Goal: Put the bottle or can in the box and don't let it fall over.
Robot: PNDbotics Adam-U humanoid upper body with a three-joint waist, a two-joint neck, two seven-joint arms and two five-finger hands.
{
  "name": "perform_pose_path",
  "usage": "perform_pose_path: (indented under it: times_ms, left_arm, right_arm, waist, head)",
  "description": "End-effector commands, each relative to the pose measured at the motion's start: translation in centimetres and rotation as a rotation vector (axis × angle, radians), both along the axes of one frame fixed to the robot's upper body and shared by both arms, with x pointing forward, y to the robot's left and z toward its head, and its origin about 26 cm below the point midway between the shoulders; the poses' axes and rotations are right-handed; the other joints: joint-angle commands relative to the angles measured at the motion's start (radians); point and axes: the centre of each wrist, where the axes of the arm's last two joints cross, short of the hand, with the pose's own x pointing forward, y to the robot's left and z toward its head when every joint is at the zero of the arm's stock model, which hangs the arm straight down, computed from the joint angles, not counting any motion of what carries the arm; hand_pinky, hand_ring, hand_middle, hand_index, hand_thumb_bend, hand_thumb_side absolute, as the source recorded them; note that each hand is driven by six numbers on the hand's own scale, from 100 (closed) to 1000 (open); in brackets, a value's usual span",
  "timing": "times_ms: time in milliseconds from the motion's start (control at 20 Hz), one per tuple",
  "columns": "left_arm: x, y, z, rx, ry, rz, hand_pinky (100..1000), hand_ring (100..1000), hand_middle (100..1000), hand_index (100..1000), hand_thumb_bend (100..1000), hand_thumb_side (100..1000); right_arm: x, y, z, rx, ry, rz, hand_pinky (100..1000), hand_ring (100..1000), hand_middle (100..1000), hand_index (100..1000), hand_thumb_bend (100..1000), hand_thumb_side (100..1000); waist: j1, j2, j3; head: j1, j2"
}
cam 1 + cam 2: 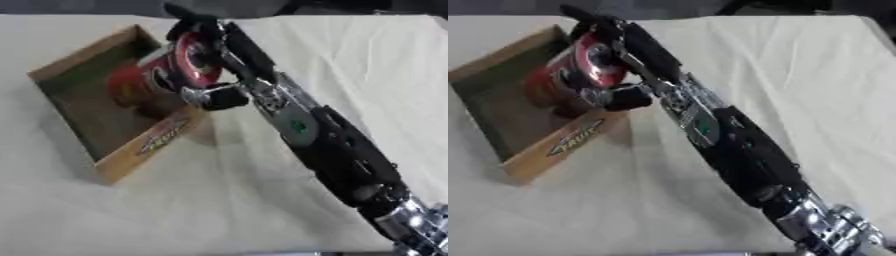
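Note:
A red can (149, 80) with dark and white markings is tilted over the open wooden box (66, 65), its lower end down inside near the box's middle. My right hand (206, 55) reaches in from the lower right and is shut on the can, fingers curled over its upper side and the thumb (223, 97) under it. The box has a dark floor and a label (162, 136) on its near wall. The can's lower end shows against the box floor. My left hand appears in neither view.
A cream cloth (219, 200) with soft wrinkles covers the table all round the box. My right forearm (337, 150) crosses the cloth diagonally from the lower right corner. The dark table edge runs along the top.

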Motion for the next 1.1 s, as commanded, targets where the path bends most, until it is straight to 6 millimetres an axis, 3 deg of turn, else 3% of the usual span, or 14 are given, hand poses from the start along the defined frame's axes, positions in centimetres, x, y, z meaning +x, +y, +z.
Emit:
perform_pose_path:
  times_ms: [50,750,900,1100]
  left_arm:
    - [-0.1,0.4,1.0,0.024,-0.032,0.012,537,800,909,708,100,737]
    - [-0.2,0.5,0.7,0.022,-0.024,0.014,537,794,907,708,100,737]
    - [-0.2,0.5,0.7,0.022,-0.022,0.017,538,792,906,708,100,737]
    - [-0.2,0.5,0.6,0.021,-0.020,0.018,538,791,906,708,100,737]
  right_arm:
    - [-0.3,-0.4,0.9,-0.095,-0.023,-0.083,911,100,983,901,100,349]
    - [-0.9,-0.7,2.2,-0.073,-0.044,-0.143,890,100,986,915,100,330]
    - [-1.1,-0.9,2.6,-0.045,-0.040,-0.145,878,100,990,930,100,526]
    - [-1.2,-1.0,2.9,-0.020,-0.030,-0.144,902,100,1000,955,100,618]
  waist:
    - [-0.009,-0.036,-0.001]
    - [-0.004,-0.043,-0.009]
    - [-0.002,-0.046,-0.012]
    - [0.002,-0.047,-0.015]
  head:
    - [0.005,0.001]
    - [0.009,0.003]
    - [0.010,0.005]
    - [0.010,0.005]
